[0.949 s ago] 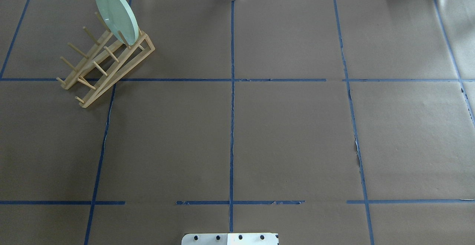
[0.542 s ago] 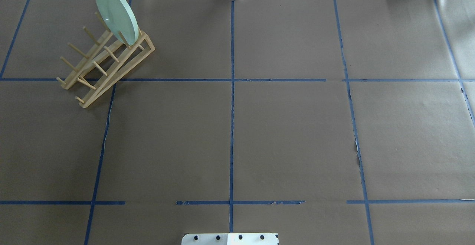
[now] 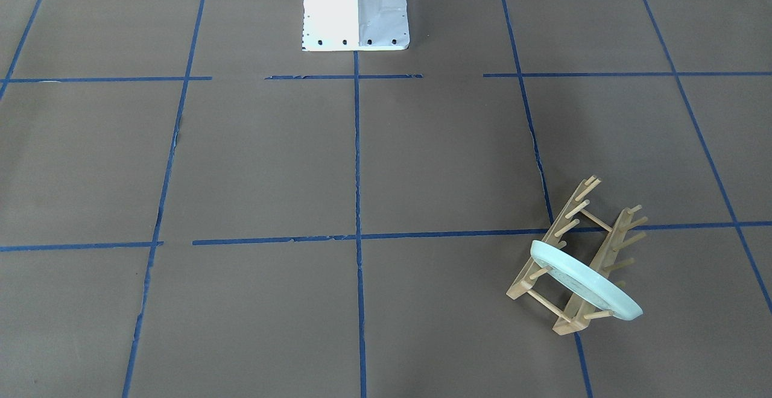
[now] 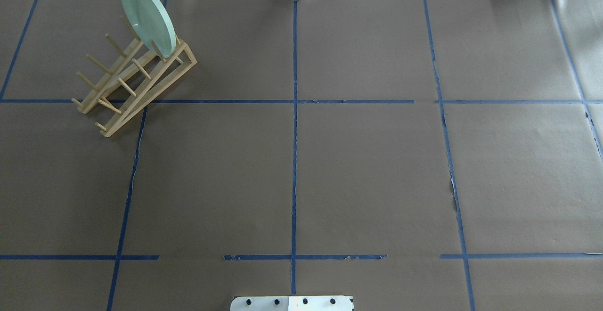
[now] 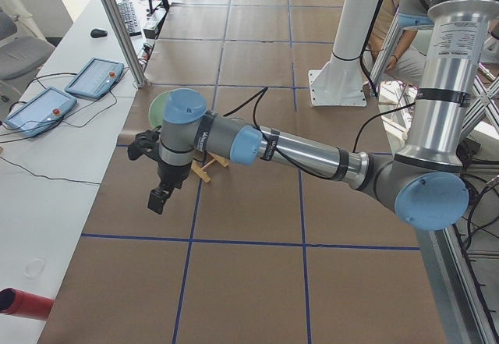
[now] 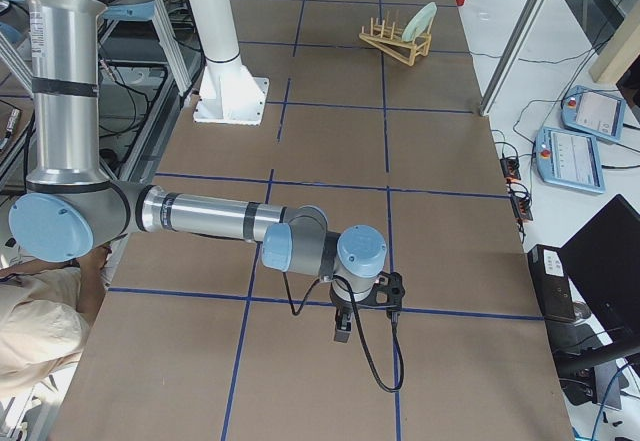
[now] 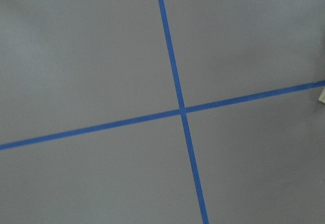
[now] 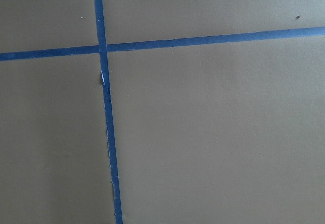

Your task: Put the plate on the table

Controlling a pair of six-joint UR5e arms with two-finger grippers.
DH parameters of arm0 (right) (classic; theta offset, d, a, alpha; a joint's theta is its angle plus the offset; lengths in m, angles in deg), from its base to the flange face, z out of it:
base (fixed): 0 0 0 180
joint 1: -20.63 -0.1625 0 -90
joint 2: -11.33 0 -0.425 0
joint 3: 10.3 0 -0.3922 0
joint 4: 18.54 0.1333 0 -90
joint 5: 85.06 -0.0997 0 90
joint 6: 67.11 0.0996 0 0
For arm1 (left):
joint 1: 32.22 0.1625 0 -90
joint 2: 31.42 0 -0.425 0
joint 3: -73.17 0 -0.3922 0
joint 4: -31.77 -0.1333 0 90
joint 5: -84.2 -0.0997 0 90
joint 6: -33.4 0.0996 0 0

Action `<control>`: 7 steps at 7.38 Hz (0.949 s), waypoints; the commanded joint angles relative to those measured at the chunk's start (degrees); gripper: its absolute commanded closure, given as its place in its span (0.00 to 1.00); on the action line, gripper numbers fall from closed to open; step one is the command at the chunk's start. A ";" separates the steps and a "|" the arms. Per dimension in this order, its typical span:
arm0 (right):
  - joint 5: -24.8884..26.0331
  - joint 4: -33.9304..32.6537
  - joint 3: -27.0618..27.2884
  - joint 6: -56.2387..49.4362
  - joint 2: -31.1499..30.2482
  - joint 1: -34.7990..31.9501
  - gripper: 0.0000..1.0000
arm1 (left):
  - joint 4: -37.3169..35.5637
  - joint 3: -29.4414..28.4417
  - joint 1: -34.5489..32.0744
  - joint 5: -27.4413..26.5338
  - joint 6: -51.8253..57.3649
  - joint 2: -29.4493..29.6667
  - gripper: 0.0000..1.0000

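Brown taped table point(image 4: 358, 174) has the plate point(image 4: 147, 16) standing on edge in the wooden rack point(image 4: 136, 80), near the left gripper point(image 5: 159, 197), way off from the right gripper point(image 6: 343, 331); both grippers' fingers are open

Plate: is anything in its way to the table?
Only the pegs of the wooden rack: the plate stands on edge between them, so it likely must lift out first. Nothing else visible blocks the table.
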 commanded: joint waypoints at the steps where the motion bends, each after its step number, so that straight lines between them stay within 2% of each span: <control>1: 0.00 0.00 -0.06 0.00 0.00 0.00 0.00 | 9.04 -0.19 0.14 1.52 -19.55 1.99 0.00; 2: 0.00 0.00 0.03 0.00 0.00 0.00 0.00 | 15.15 -0.88 0.32 8.43 -32.86 2.16 0.00; 3: 0.00 0.00 -0.06 0.00 0.00 0.00 0.00 | 21.91 -0.89 0.67 11.45 -43.43 2.25 0.00; 5: 0.00 0.00 -0.06 0.00 0.00 0.00 0.00 | 32.66 -0.97 7.14 11.57 -68.64 3.82 0.00; 6: 0.00 0.00 0.03 0.00 0.00 0.00 0.00 | 35.57 -1.67 9.87 11.57 -82.68 6.01 0.00; 7: 0.00 0.00 0.03 0.00 0.00 0.00 0.00 | 37.34 -3.94 12.77 11.22 -92.31 8.90 0.00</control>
